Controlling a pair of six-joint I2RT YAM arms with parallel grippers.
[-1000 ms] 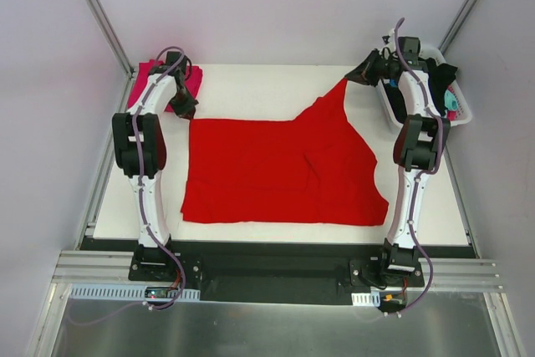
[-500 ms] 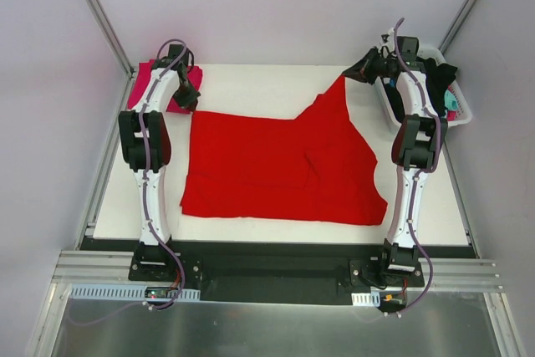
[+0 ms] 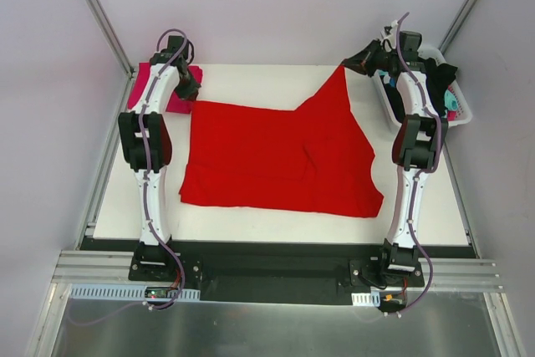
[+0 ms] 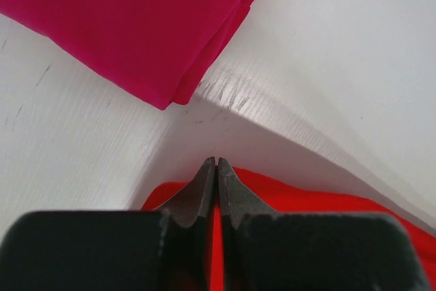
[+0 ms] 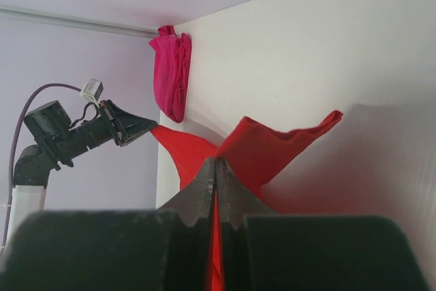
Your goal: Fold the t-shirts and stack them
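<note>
You had both grippers pinched fully closed on the far edge of the red t-shirt, which lay spread across the middle of the table. The left gripper held its upper-left corner low, just beside the folded magenta t-shirt at the upper left of the overhead view. The right gripper held the other corner raised into a peak at the upper right, close to the basket.

The step, as I judged it, was pulling the shirt flat before the first fold. To do it well, you needed to level the two hands: the right side stood higher and farther back, so the cloth ran slanted, with a crease near its centre. Even tension outward, then lowering both corners together, looked like the safest way to avoid bunching. You also needed to keep the left corner off the magenta shirt.

I could not tell how deep either pinch was, since each wrist view showed only a sliver of red between the closed jaws. Collar and sleeves were not distinguishable. The right arm hid much of the basket, where only some black cloth and a teal patch showed.
</note>
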